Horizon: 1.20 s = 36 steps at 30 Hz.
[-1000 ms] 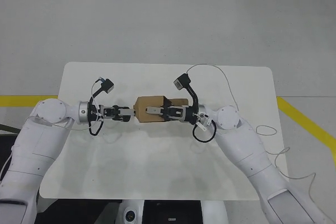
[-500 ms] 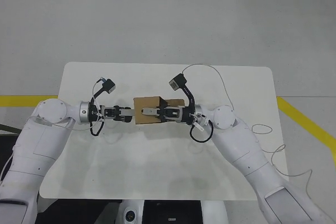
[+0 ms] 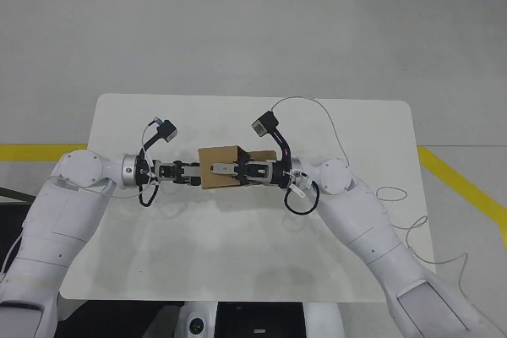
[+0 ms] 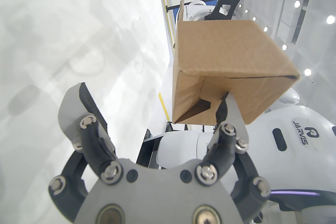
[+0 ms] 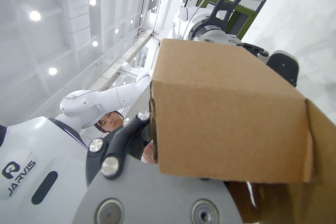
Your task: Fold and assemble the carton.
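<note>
A brown carton (image 3: pixel 216 155) hangs above the middle of the white table (image 3: pixel 237 253), between the two arms. My right gripper (image 3: pixel 225 168) is shut on it, one white finger lying across its top face. In the right wrist view the carton (image 5: pixel 225 114) hides that gripper's fingertips. My left gripper (image 4: pixel 155 101) is open at the carton's (image 4: pixel 225 51) other end. One of its fingertips (image 4: pixel 227 104) touches the folded end flaps, where a small gap shows. Its other finger stands free, well off to the side.
The table around and below the carton is bare. A loose white cable (image 3: pixel 401 196) trails off the table's right edge by the right arm. A yellow floor line (image 3: pixel 17 151) runs past both sides of the table.
The carton and the right gripper have shifted slightly to the left, and the left gripper slightly to the right. The right wrist has turned a little, its camera swinging leftward. The left fingertip stays at the carton's end.
</note>
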{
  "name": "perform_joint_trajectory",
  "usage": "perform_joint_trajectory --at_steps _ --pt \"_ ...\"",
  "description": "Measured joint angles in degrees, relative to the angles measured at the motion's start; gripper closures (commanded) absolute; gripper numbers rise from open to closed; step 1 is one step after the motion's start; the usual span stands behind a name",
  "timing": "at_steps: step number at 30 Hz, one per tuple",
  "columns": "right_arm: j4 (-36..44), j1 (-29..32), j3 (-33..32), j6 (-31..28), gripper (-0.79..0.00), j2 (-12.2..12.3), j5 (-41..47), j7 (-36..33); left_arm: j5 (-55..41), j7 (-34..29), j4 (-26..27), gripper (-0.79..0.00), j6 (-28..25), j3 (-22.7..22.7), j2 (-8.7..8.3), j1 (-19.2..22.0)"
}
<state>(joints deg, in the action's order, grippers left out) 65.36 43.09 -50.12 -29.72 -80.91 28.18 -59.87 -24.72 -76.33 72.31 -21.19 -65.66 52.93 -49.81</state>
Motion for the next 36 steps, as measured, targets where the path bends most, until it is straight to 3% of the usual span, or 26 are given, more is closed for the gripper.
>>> perform_joint_trajectory --at_steps 36 --pt "-3.2 -0.1 -0.3 -0.7 0.0 -0.9 1.6 -1.6 -2.1 -1.2 -2.5 -0.785 0.0 2.8 1.18 1.2"
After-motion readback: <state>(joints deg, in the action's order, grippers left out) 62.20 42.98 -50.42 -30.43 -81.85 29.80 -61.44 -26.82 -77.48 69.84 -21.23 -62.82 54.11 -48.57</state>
